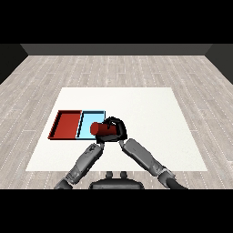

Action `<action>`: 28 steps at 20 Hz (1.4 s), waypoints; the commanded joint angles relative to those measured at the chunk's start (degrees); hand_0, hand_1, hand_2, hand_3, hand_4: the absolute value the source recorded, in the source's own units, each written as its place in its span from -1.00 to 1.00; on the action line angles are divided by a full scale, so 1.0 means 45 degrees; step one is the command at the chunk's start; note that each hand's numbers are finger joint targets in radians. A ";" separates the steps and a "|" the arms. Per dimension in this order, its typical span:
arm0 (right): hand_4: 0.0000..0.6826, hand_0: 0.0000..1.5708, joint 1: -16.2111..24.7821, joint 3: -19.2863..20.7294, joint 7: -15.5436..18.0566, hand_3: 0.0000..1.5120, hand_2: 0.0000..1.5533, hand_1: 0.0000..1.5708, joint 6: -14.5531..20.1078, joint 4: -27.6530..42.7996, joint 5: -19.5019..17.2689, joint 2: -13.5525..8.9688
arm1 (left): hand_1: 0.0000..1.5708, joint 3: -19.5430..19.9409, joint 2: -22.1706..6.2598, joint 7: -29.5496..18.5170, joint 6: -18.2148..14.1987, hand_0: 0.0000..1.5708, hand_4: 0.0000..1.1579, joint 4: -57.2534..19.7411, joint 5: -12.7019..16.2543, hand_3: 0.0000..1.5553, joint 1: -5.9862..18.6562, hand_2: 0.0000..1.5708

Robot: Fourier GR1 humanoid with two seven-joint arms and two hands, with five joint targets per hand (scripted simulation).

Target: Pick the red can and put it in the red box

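A red can [98, 129] lies sideways in my right hand [116, 129], whose fingers curl round it. The can hangs over the near right part of the light blue tray [89, 118]. To the left of that tray lies the red tray [66, 124], with nothing in it. My left hand [101, 139] sits just below the can, mostly hidden behind it and the right hand, so its fingers are not readable.
Both trays lie side by side at the left of the white table [150, 113]. My two forearms cross the table's near edge and meet near the middle. A grey wooden floor surrounds the table.
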State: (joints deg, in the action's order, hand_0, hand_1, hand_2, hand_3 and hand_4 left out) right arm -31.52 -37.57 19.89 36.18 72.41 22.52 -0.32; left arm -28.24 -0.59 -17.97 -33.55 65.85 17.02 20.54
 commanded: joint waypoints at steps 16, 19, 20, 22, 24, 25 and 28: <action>-1.00 -1.00 0.1373 0.0776 -0.0754 -1.00 -1.00 -1.00 -0.1497 0.1019 -0.1598 0.0065 | 1.00 0.0705 0.0063 -0.0957 -0.0332 1.00 0.94 -0.0192 -0.0748 0.89 0.0240 0.96; -1.00 -1.00 0.1207 0.1462 -0.1205 -1.00 -1.00 -1.00 -0.1599 0.1127 -0.1967 -0.0044 | 1.00 0.0369 0.0125 -0.0434 -0.0598 1.00 0.96 -0.0012 -0.0362 0.93 0.0375 1.00; -1.00 -1.00 0.0316 0.1579 -0.0635 -1.00 -1.00 -1.00 -0.1688 0.0185 -0.1494 0.0067 | 1.00 0.0436 0.0126 0.0408 -0.0691 1.00 0.98 0.0679 -0.0946 0.93 -0.0156 1.00; -1.00 -1.00 0.1026 0.1072 0.0096 -1.00 -1.00 -1.00 -0.0885 0.0449 -0.1113 0.0065 | 1.00 -0.0164 0.0128 0.0041 -0.0871 1.00 0.98 0.0929 -0.0483 0.94 -0.0702 1.00; -1.00 -1.00 0.1055 0.1823 -0.0797 -1.00 -1.00 -1.00 -0.0849 0.1440 -0.1845 0.0066 | 1.00 0.1055 0.0128 -0.1255 0.0243 1.00 0.97 -0.0737 0.0171 0.94 0.0063 1.00; -1.00 -1.00 0.1666 0.2273 -0.0402 -1.00 -1.00 -1.00 -0.1442 0.1388 -0.2017 -0.0009 | 1.00 0.0771 -0.0301 0.0156 0.0017 1.00 0.97 0.0774 -0.0854 0.94 -0.0571 1.00; -1.00 -1.00 0.1717 0.3053 -0.1414 -1.00 -1.00 -1.00 -0.1754 0.3578 -0.1687 -0.1211 | 1.00 0.0450 0.0125 0.0205 -0.0784 1.00 0.95 0.0573 -0.1316 0.91 -0.0588 1.00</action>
State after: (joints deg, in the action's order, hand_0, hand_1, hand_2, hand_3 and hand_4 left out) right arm -24.10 -28.02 15.62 29.60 82.61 14.37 -2.72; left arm -25.47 -0.35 -18.33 -35.23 67.45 13.31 18.90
